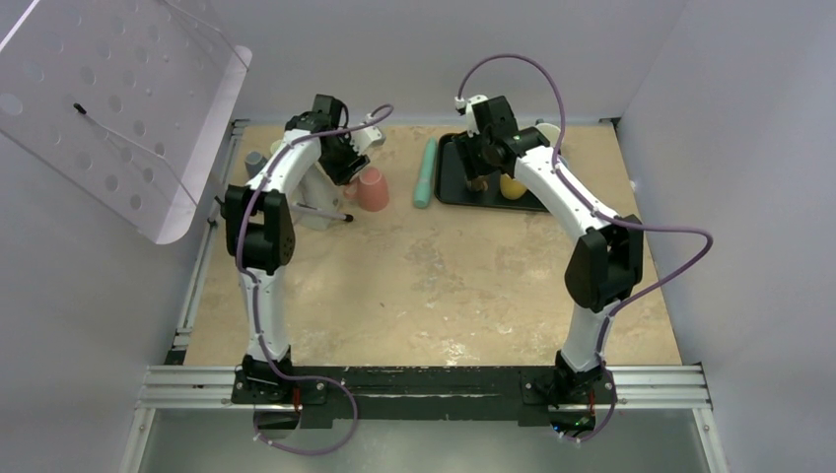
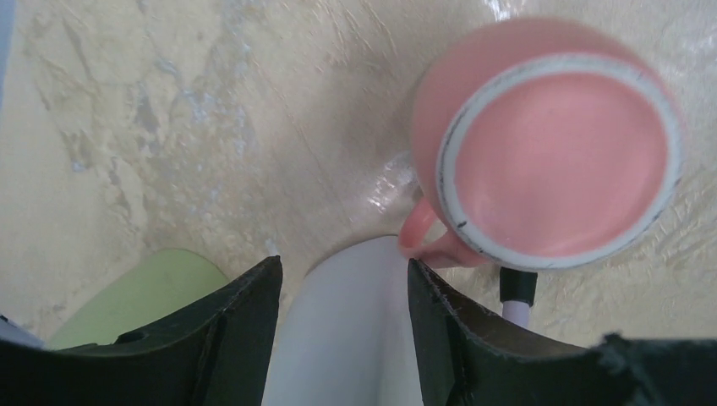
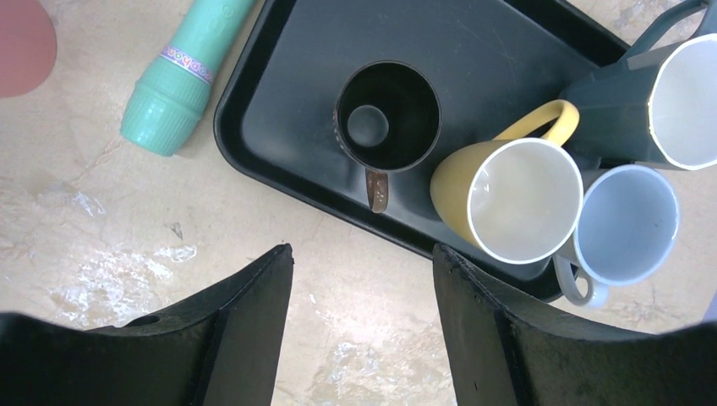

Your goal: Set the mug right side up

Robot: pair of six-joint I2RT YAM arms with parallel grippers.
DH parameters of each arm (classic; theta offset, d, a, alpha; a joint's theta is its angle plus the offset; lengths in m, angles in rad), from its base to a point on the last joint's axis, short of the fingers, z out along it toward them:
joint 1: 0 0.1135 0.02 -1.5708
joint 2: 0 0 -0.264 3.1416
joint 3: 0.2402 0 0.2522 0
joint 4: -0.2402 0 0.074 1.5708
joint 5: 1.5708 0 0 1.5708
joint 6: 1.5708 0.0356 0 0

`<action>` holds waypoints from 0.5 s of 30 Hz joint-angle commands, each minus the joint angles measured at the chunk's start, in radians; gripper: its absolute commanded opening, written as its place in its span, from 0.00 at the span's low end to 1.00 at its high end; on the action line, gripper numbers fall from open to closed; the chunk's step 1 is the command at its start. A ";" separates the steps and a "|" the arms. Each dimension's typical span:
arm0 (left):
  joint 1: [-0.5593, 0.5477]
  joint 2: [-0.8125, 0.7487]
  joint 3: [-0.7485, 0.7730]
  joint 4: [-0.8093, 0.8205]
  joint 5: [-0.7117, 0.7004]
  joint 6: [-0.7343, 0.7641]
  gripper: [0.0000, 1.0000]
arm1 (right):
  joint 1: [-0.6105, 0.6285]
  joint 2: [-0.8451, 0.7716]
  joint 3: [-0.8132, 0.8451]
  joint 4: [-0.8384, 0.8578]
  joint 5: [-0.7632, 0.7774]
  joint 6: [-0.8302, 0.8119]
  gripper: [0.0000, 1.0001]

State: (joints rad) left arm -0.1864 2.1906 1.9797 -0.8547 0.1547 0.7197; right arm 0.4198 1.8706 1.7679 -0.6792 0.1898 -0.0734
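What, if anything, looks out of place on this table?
The pink mug stands upside down on the table, its white-ringed base facing up, with dark scuffs on that ring. The yellow mug and the dark mug on the black tray stand mouth up, so it is the odd one.

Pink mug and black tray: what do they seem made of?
Pink mug: likely glazed ceramic; glossy pink with a bare whitish foot ring, scuffed dark in spots. Tray: probably plastic, semi-matte black; soft sheen and rounded moulded rim, though coated metal is possible.
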 commanded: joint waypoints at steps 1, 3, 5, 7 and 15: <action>-0.007 -0.084 -0.104 0.013 0.057 0.084 0.61 | 0.003 -0.054 -0.018 0.035 0.008 -0.019 0.65; -0.010 -0.132 -0.180 0.035 0.127 0.093 0.62 | 0.003 -0.057 -0.023 0.036 0.008 -0.020 0.65; -0.018 -0.170 -0.237 0.039 0.201 0.098 0.62 | 0.002 -0.057 -0.026 0.038 0.009 -0.022 0.65; -0.027 -0.203 -0.295 0.033 0.258 0.105 0.62 | 0.003 -0.060 -0.029 0.039 0.010 -0.024 0.65; -0.034 -0.183 -0.358 0.190 0.119 0.035 0.63 | 0.002 -0.068 -0.047 0.039 0.006 -0.019 0.65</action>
State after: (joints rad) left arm -0.2237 2.0041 1.6127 -0.7689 0.3195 0.7712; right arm 0.4198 1.8687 1.7344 -0.6651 0.1909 -0.0830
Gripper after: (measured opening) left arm 0.645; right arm 0.645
